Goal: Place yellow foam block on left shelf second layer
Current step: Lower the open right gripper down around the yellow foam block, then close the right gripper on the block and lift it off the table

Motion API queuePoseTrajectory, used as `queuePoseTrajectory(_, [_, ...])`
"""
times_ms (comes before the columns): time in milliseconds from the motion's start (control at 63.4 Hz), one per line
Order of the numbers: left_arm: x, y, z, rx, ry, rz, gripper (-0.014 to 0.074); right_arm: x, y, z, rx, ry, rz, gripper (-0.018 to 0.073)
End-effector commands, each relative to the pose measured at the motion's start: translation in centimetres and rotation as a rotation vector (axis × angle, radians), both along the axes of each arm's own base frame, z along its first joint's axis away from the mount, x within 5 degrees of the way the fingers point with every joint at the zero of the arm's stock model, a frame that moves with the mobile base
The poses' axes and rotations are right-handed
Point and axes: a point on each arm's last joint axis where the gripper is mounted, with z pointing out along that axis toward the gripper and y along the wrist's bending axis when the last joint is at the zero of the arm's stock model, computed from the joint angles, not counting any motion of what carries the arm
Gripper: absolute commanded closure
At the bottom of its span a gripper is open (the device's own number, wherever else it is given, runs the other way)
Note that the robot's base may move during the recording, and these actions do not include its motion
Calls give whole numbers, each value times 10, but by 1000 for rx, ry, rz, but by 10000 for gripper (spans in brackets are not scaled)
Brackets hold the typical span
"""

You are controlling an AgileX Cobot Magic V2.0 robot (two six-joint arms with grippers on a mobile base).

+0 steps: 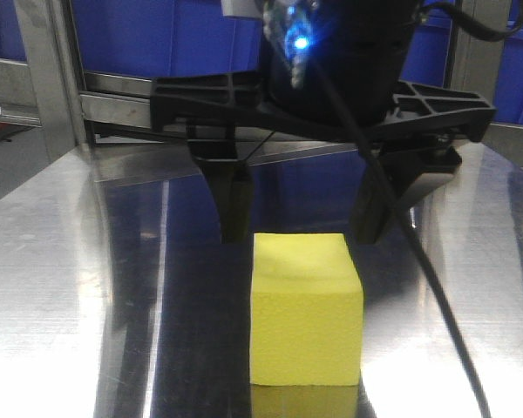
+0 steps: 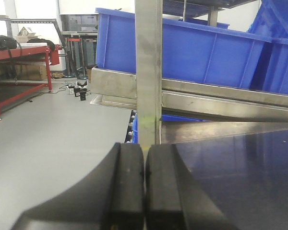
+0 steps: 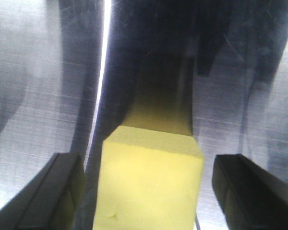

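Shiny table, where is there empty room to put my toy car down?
Left of the yellow foam block, the table is bare out to its edge. Right of the block is bare too, but a black cable crosses it. It is crowded at the block's back, where the open right tool hangs.

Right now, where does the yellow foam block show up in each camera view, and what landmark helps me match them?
Exterior front-facing: the yellow foam block sits bottom centre, just in front of the open right gripper.
Left wrist-mounted: not in it; only the shut left gripper and blue bins.
Right wrist-mounted: lower centre, between the right gripper's fingers, apart from both.
Shared landmark: the shiny metal surface, in all three.
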Motion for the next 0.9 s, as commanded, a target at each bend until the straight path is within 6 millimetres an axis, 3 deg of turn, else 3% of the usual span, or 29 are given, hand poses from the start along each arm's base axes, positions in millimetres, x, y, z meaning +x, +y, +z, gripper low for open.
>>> queuePoseTrajectory(0, [-1, 0, -1, -9, -75, -6, 472, 0, 0, 22, 60, -63, -8, -73])
queuePoseTrajectory(884, [-1, 0, -1, -9, -75, -6, 472, 3, 10, -20, -1, 43, -28, -73])
